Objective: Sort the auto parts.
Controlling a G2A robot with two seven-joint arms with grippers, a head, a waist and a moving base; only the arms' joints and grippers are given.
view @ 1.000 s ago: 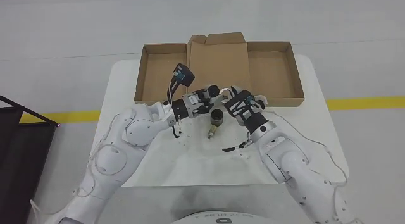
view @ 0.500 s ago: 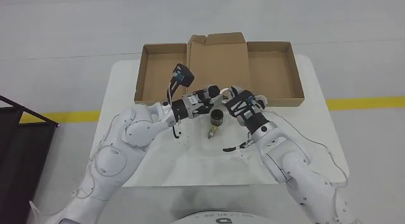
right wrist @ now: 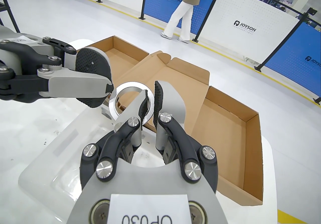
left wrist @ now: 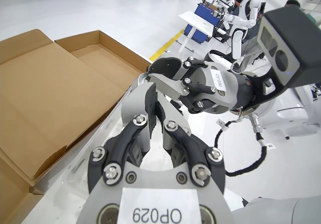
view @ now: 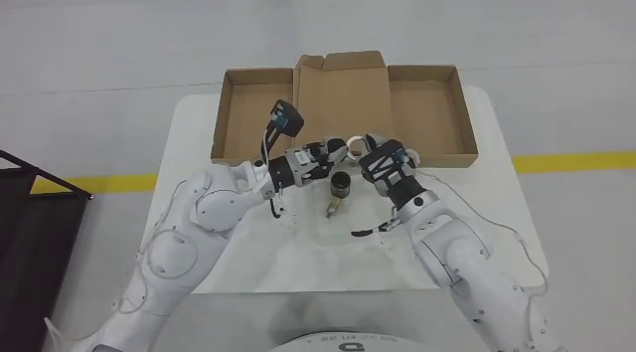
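Across white table (view: 248, 253), found cardboard box (view: 248, 118) unfilled, metal ring (right wrist: 130, 85) pinched in near-shut right gripper (right wrist: 151, 88), dark cylindrical part (view: 340, 186) unsorted centre-frame; couldn't tell left gripper's (left wrist: 155, 99) hold.

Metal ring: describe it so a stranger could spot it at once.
Over the white table, just in front of the middle section of the open cardboard box, the metal ring is pinched by its rim in the right hand. It is bright silver, hollow and held clear of the tabletop, unlike the dark cylindrical part lying on the table nearby.
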